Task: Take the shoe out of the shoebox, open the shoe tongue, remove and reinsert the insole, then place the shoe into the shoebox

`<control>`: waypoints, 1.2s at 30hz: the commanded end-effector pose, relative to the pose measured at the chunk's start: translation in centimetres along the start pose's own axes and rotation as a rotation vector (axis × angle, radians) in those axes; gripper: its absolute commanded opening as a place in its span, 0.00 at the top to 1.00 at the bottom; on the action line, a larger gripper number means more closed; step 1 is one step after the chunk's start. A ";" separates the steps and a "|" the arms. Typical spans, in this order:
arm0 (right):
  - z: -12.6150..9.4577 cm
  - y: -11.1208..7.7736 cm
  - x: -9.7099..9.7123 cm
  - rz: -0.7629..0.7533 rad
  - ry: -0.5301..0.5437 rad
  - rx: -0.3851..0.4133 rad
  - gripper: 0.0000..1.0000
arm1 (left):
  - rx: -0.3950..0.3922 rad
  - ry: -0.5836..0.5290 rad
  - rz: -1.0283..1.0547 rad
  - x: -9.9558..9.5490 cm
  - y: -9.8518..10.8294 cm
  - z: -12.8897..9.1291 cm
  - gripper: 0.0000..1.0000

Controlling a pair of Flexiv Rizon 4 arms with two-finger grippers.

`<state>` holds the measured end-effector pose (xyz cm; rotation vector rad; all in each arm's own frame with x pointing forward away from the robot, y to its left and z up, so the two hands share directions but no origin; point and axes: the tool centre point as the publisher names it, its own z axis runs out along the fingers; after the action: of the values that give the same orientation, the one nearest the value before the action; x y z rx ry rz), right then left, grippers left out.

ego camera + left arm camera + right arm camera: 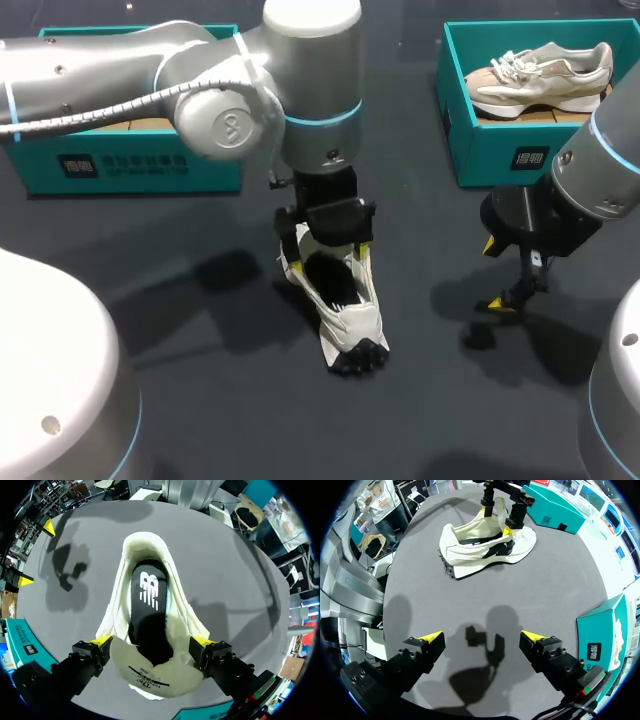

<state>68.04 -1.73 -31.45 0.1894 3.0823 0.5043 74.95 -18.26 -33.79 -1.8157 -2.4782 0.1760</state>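
- Two steps look done: shoe [352,322] out, tongue [150,672] back
- Left gripper [152,641] clasps the shoe; right gripper [482,637] hangs released
- Next, pinch the insole [149,600] edge out

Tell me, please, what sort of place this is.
Likely a robotics lab bench: two arms over a dark table, with teal shoeboxes at its back and a shoe under the left gripper.
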 end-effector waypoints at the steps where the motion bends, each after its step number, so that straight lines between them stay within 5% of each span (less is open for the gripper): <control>1: 0.1 0.0 0.1 0.001 -0.002 0.003 0.00 | 0.010 -0.013 0.007 0.6 0.4 -0.9 0.00; 19: 0.1 0.0 0.1 0.001 -0.002 0.003 0.00 | 0.063 -0.063 -0.011 0.1 5.8 -6.7 0.00; 21: 0.1 0.0 0.1 0.001 -0.002 0.003 0.00 | 0.059 -0.054 -0.027 -0.6 6.6 -7.0 0.17; 23: 0.1 0.0 0.1 0.001 -0.002 0.003 0.00 | 0.060 -0.049 -0.033 -1.2 7.2 -6.9 0.46; 27: 0.1 0.0 0.1 0.001 -0.002 0.003 0.00 | 0.066 -0.043 -0.035 -1.7 7.3 -6.8 0.67; 36: 0.1 0.0 0.1 0.001 -0.002 0.003 0.00 | 0.084 -0.040 -0.004 -1.8 5.8 -6.1 0.73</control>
<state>68.04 -1.73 -31.44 0.1894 3.0824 0.5042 81.90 -17.78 -28.13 -1.7887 -2.4629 0.3148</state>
